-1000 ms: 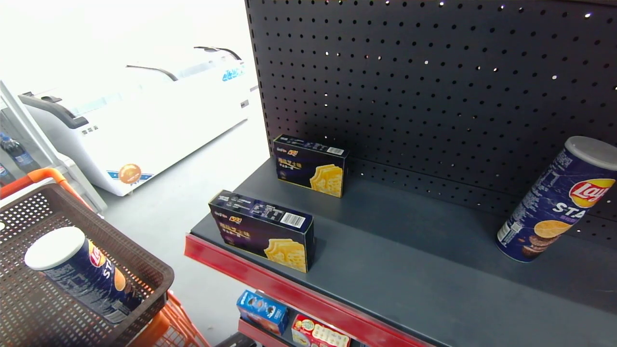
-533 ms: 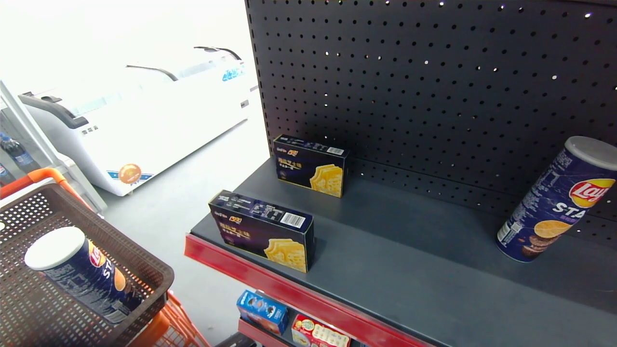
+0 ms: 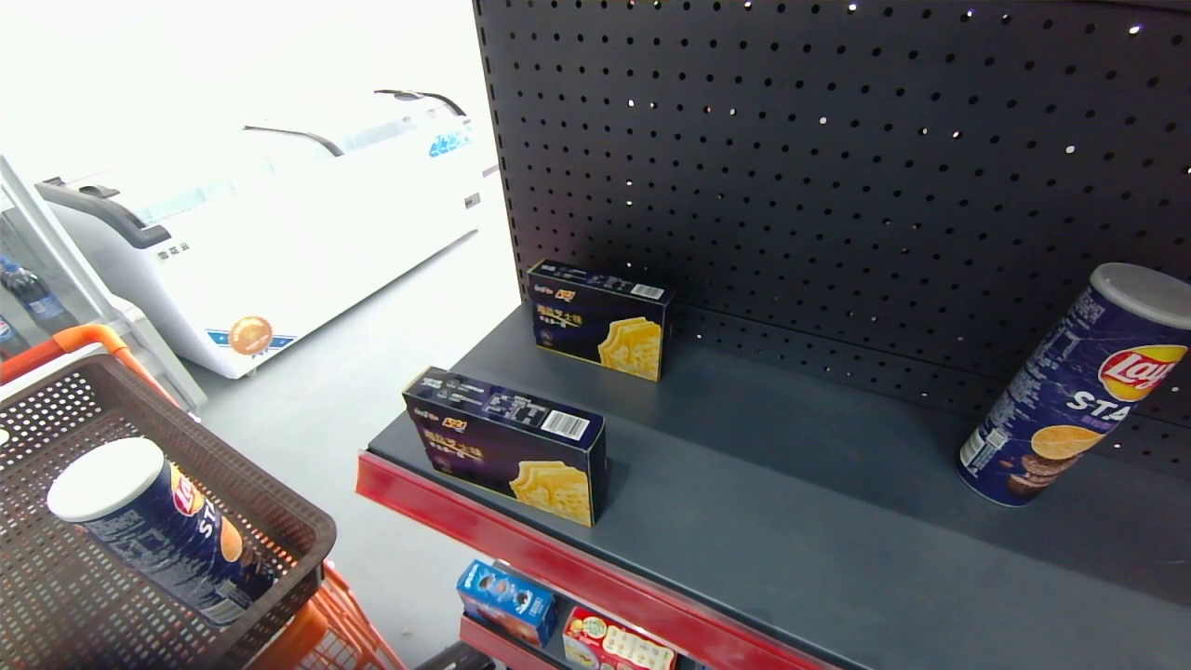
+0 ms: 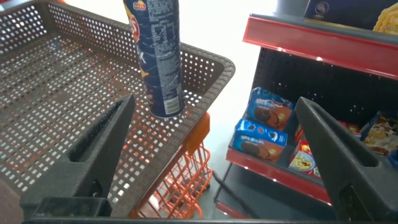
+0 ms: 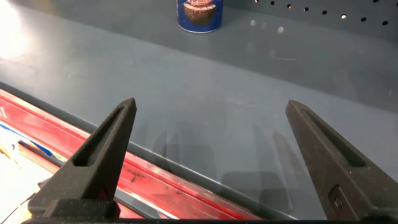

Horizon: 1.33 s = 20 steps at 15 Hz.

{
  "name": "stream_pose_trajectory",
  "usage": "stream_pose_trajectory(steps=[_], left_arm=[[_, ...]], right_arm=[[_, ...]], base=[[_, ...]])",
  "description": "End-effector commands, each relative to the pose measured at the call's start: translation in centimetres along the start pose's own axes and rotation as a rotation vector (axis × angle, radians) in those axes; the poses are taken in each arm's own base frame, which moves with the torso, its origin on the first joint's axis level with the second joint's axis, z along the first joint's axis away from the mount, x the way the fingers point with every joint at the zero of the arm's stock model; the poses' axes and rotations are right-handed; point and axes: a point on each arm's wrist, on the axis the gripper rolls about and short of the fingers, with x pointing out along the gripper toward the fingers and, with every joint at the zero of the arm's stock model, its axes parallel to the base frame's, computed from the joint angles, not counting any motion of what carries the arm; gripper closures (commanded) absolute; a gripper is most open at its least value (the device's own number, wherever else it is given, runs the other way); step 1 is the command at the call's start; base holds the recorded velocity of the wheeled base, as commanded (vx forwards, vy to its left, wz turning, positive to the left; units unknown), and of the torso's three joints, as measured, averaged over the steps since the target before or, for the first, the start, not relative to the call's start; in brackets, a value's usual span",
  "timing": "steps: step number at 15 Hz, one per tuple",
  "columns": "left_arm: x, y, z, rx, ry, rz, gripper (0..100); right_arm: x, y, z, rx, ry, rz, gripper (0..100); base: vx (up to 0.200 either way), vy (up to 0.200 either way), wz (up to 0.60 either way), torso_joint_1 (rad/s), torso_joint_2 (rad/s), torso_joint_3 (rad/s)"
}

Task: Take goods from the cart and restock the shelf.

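A dark blue chip can (image 3: 158, 530) with a white lid stands in the brown mesh cart basket (image 3: 288, 530). In the left wrist view that can (image 4: 158, 56) rises near the basket's corner, beyond my left gripper (image 4: 216, 106), which is open and holds nothing. A second chip can (image 3: 1079, 386) stands on the grey shelf (image 3: 791, 502) at the right, against the pegboard. My right gripper (image 5: 211, 107) hovers open over the shelf's front part, with that can's base (image 5: 199, 14) farther back.
Two dark cracker boxes (image 3: 507, 447) (image 3: 600, 318) stand on the shelf's left side. The shelf has a red front lip (image 3: 521, 544). Snack packs (image 4: 264, 124) fill the lower shelf. A white chest freezer (image 3: 279, 223) stands behind the orange cart frame (image 3: 316, 633).
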Motion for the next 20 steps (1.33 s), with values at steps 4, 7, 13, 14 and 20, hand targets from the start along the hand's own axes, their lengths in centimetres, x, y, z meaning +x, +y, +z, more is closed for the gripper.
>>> stream_pose_trajectory(steps=[4, 7, 13, 14, 20], left_arm=[[0.3, 0.0, 6.0, 0.071, 0.039, -0.020, 0], [2.7, 0.0, 9.1, 0.131, 0.132, 0.063, 0], [8.8, 0.1, 12.4, 0.235, 0.327, 0.196, 0], [9.2, 0.2, 12.4, 0.246, 0.337, 0.220, 0], [9.4, 0.1, 11.6, 0.259, 0.383, 0.246, 0]], right_arm=[[0.0, 0.0, 0.0, 0.000, 0.000, 0.000, 0], [0.0, 0.0, 0.0, 0.000, 0.000, 0.000, 0], [0.0, 0.0, 0.0, 0.000, 0.000, 0.000, 0], [0.0, 0.0, 0.0, 0.000, 0.000, 0.000, 0], [0.0, 0.0, 0.0, 0.000, 0.000, 0.000, 0]], base=[[0.000, 0.000, 0.00, 0.000, 0.00, 0.000], [0.000, 0.000, 0.00, 0.000, 0.00, 0.000], [0.000, 0.000, 0.00, 0.000, 0.00, 0.000], [0.000, 0.000, 0.00, 0.000, 0.00, 0.000], [0.000, 0.000, 0.00, 0.000, 0.00, 0.000]])
